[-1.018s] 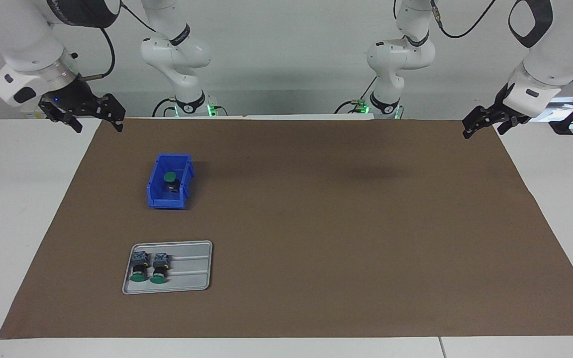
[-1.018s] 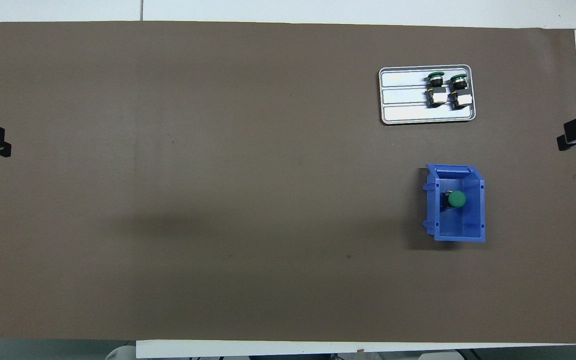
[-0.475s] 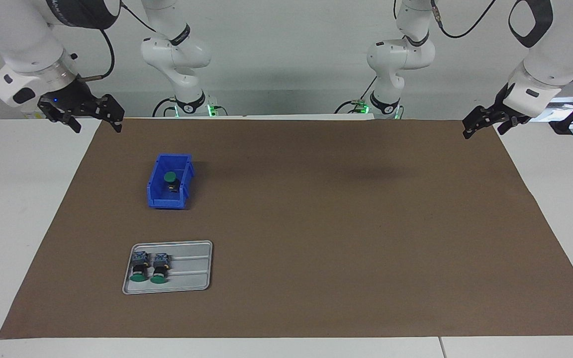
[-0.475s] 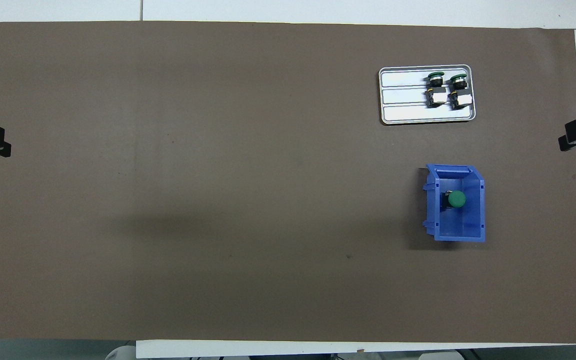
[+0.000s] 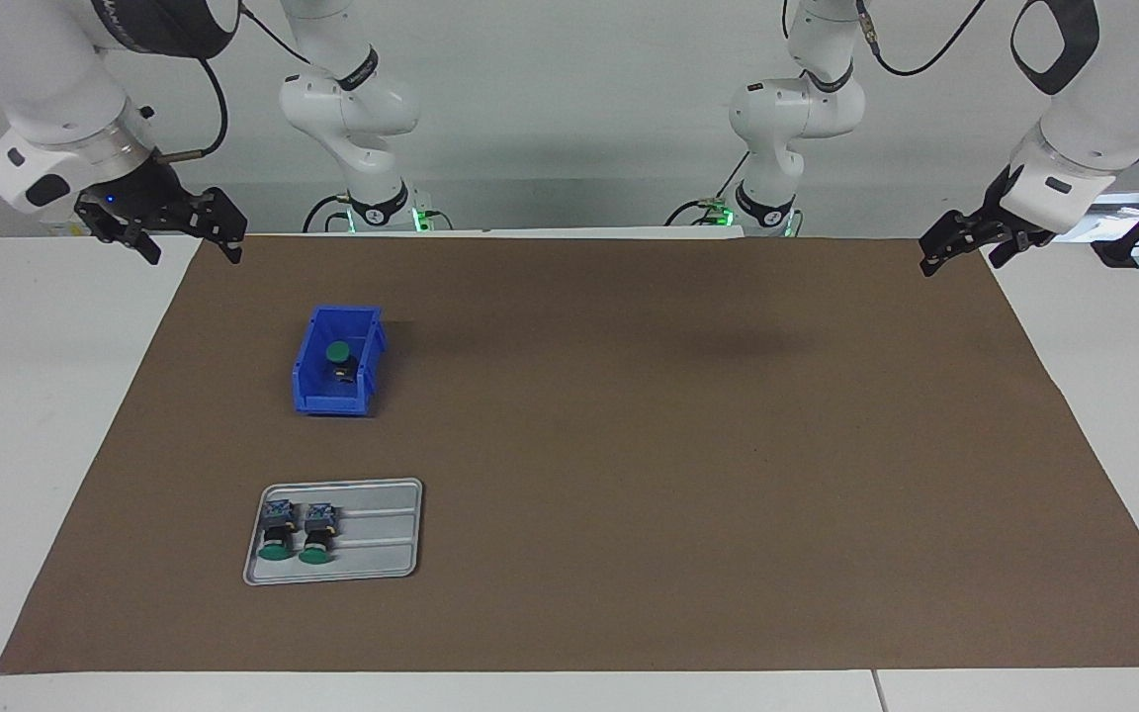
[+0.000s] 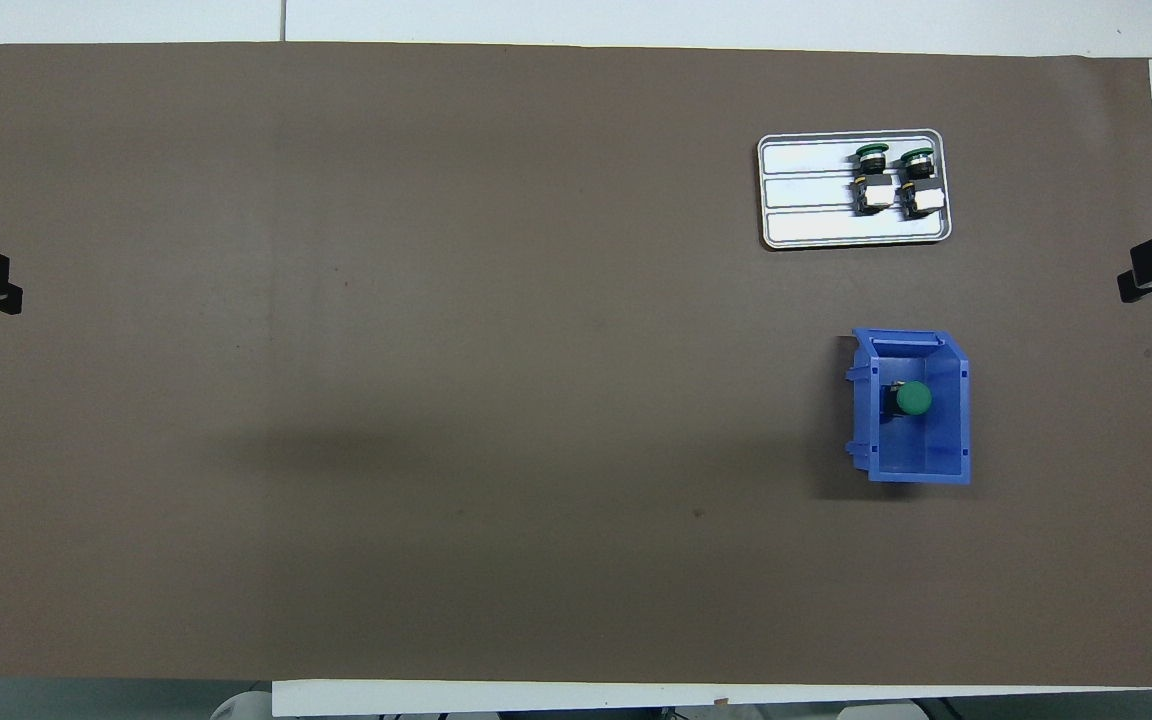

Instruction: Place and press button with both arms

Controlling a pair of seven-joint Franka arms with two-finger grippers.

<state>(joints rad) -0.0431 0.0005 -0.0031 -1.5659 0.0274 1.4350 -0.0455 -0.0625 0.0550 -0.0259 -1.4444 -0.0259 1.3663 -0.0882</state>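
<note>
Here the tabletop (image 5: pixel 55 415) carries a brown mat (image 5: pixel 629 445). Both end effectors, right (image 5: pixel 192 242) upper left and left (image 5: pixel 960 252) upper right, hang released, empty. Bin (image 5: pixel 310 394) holds one button (image 5: pixel 336 352); tray (image 5: pixel 382 554), lower left, two.

A white bench (image 5: pixel 36 396) carries a brown mat (image 5: pixel 629 445); on the mat sit a blue bin (image 5: pixel 310 396) and, farther from the robots, a grey tray (image 5: pixel 382 534).
</note>
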